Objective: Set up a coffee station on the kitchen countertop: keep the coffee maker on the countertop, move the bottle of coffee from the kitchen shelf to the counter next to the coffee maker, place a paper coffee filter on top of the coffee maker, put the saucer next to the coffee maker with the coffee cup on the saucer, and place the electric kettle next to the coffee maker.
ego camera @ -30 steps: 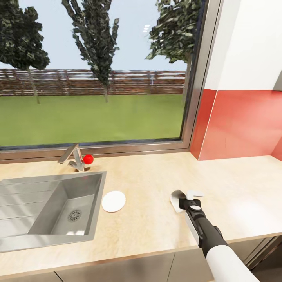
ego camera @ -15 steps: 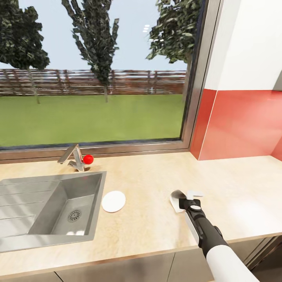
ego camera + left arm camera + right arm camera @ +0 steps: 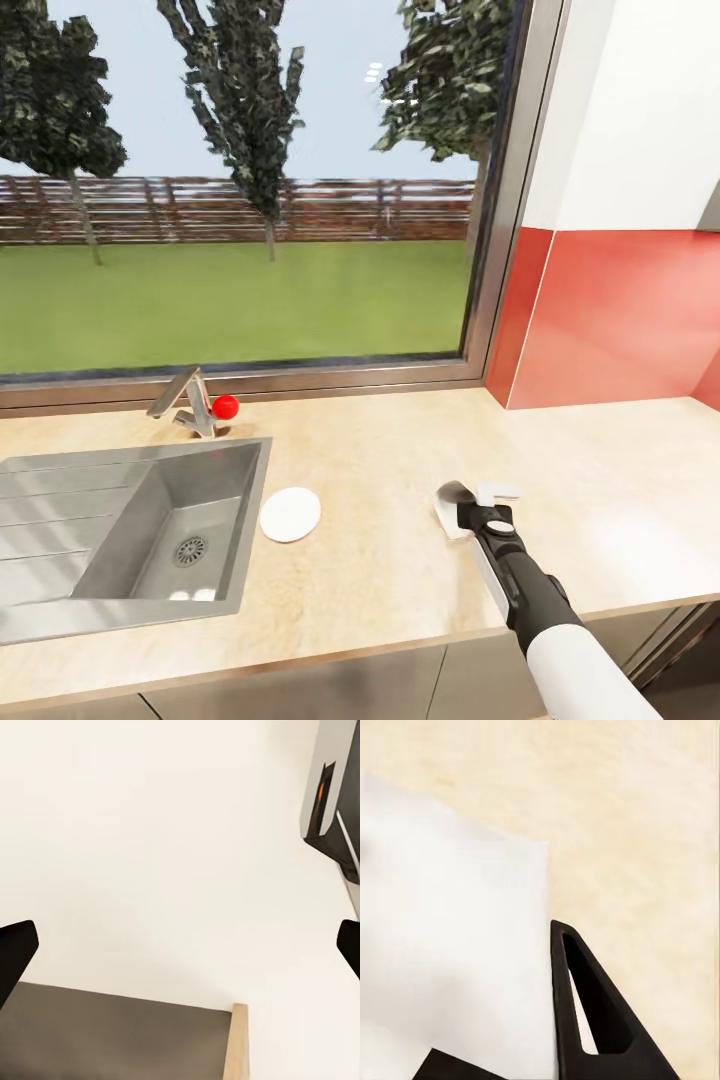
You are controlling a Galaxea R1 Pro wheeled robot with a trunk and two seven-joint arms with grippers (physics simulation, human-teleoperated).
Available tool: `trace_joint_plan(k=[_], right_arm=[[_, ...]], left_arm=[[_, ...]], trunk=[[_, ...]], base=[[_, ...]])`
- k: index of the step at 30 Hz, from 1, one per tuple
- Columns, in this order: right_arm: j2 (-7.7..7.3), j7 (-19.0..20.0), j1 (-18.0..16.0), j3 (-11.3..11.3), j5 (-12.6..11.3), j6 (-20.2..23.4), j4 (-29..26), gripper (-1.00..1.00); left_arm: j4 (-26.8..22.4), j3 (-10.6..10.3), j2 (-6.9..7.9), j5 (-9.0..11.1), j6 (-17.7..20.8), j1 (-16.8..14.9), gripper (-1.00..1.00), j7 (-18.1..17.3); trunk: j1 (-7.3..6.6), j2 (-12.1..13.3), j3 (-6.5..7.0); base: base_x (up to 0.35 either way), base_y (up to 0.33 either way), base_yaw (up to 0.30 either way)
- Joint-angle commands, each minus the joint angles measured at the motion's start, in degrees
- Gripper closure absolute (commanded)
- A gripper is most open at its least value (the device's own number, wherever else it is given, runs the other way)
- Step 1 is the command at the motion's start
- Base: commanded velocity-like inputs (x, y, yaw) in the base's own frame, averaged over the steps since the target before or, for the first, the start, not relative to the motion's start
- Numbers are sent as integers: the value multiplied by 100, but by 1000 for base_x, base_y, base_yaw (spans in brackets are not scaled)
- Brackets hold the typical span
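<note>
My right gripper (image 3: 478, 508) reaches out over the beige countertop (image 3: 400, 450) and is shut on a white paper coffee filter (image 3: 452, 503), whose folds stick out on both sides of the fingers. In the right wrist view the filter (image 3: 450, 945) spreads as a white sheet over the counter, pressed against one black finger (image 3: 585, 1005). A white round saucer (image 3: 290, 513) lies flat on the counter beside the sink, well apart from the gripper. My left gripper (image 3: 180, 945) is open, its dark fingertips (image 3: 15, 952) far apart, with nothing between them. Coffee maker, kettle, cup and bottle are out of view.
A steel sink (image 3: 60, 500) with a tap (image 3: 185, 400) and a red knob (image 3: 226, 406) takes up the counter's left. A window runs along the back; a red backsplash (image 3: 620, 320) stands at right. In the left wrist view are a pale surface, a dark panel (image 3: 112, 1035) and a grey appliance (image 3: 334, 802).
My right gripper with the filter has crept slightly farther from me over the counter. The saucer and the rest of the scene have not moved.
</note>
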Motion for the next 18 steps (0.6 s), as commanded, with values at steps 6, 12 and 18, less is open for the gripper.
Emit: trace_joint_plan(k=[6,12,18], right_arm=[[28,-24,-6,17,-16,216,-1011,100],[54,-21,-4,59,-24,1188,-2311,100],[53,-17,-3,298,-25,1542,-3020,100]], left_arm=[[-28,29,20,-58,-14,-11,-100,17],[-63,39,24,-111,-40,-38,-100,21],[-91,44,14,-111,-80,-70,-100,21]], trunk=[[4,-11,-11],[4,-11,-11],[4,-11,-11]], base=[[0,0,0],[0,0,0],[0,0,0]])
